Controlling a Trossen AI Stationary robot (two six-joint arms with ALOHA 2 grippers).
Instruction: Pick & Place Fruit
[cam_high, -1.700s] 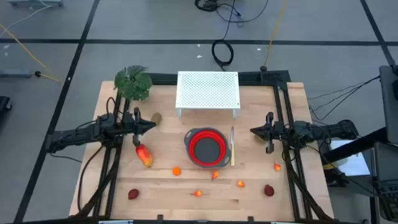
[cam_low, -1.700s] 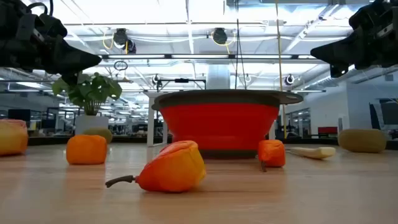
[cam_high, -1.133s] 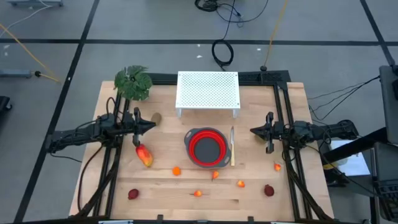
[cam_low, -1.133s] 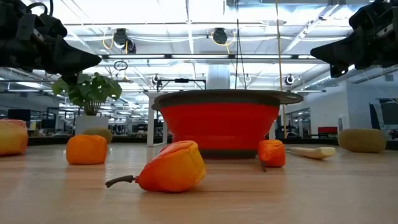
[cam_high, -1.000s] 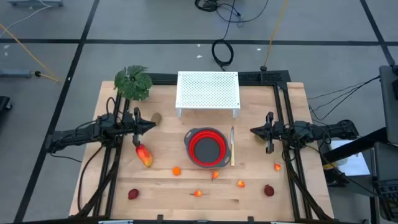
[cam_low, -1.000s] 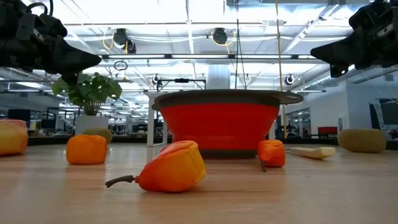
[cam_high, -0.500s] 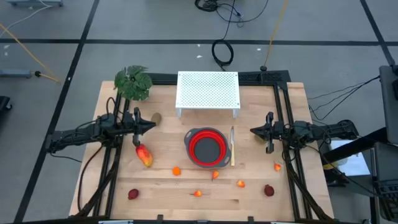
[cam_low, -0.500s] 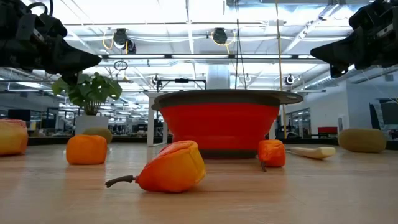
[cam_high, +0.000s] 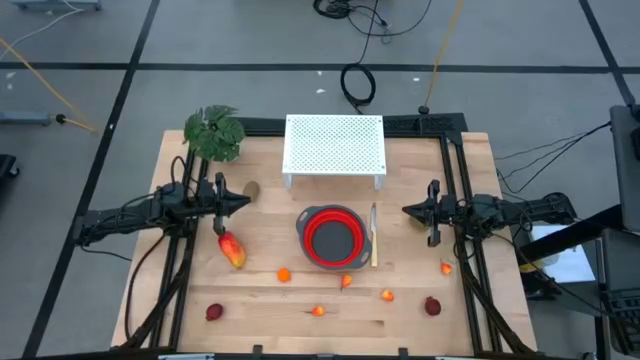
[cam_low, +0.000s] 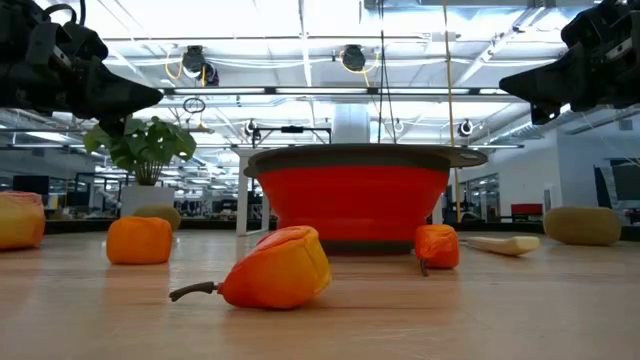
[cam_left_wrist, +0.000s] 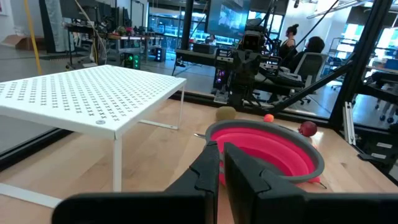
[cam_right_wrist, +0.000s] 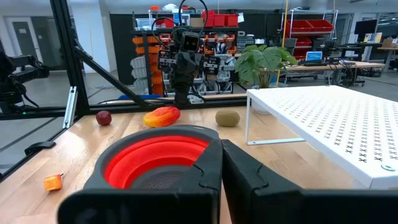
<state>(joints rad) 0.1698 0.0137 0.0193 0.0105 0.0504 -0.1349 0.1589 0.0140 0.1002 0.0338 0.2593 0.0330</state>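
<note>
Fruit is scattered across the pale wooden table (cam_high: 270, 220), none of it in the round red collapsible bowl (cam_high: 332, 237) at the centre. Biggest piece first: the red-yellow oblong fruit (cam_high: 232, 250) lies on the left side, long axis slanting, one end up towards the left gripper (cam_high: 243, 201), the other down towards the table's front edge. A brown oval fruit (cam_high: 251, 189) sits just beside that gripper's tip. Along the front, small orange fruits (cam_high: 284, 274) are strung out, with a dark-red round fruit (cam_high: 214, 312) at the left end and another dark-red fruit (cam_high: 432, 306) at the right. Both arms hang above the table, facing each other across the bowl; the left gripper's fingers are pressed together on nothing, and the right gripper (cam_high: 409, 210) is clamped together too, empty. Between bowl and right gripper lies a slim pale knife (cam_high: 374, 236), pointing front to back. Behind the bowl stands a white perforated metal shelf (cam_high: 335, 146), and a leafy green plant (cam_high: 214, 133) fills the left rear corner.
</note>
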